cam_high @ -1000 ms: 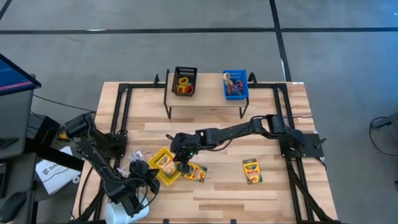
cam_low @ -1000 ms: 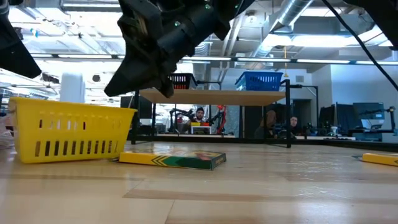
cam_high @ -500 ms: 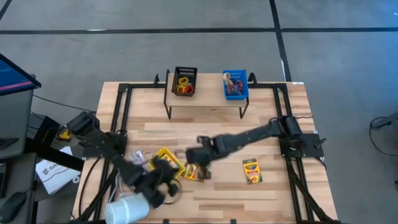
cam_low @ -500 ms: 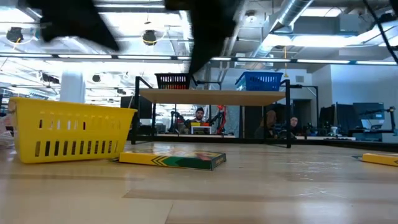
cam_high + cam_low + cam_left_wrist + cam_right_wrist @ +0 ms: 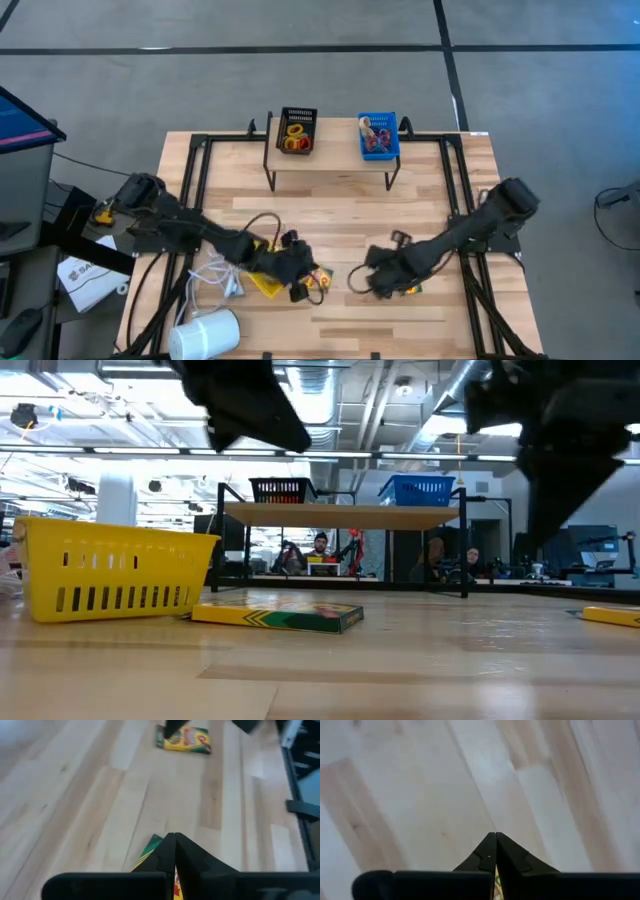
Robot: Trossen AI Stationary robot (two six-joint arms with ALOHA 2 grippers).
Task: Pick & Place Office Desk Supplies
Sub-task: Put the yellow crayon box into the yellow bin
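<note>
- Left gripper [image 5: 300, 285]: jaws closed, empty, above the crayon box [image 5: 318, 281] beside the yellow bin [image 5: 262, 283], near the table's [image 5: 330, 215] front edge.
- Right gripper [image 5: 365, 283]: jaws closed, empty, beside the second crayon box [image 5: 408, 289].

A yellow bin [image 5: 110, 575] stands upright on the bench, with a yellow-and-green crayon box [image 5: 277, 616] lying flat just beside it. A second crayon box [image 5: 183, 739] lies flat well apart from the bin. On the raised shelf beyond sit a black bin [image 5: 297, 131] and a blue bin [image 5: 378, 136], both holding coloured rings.
</note>
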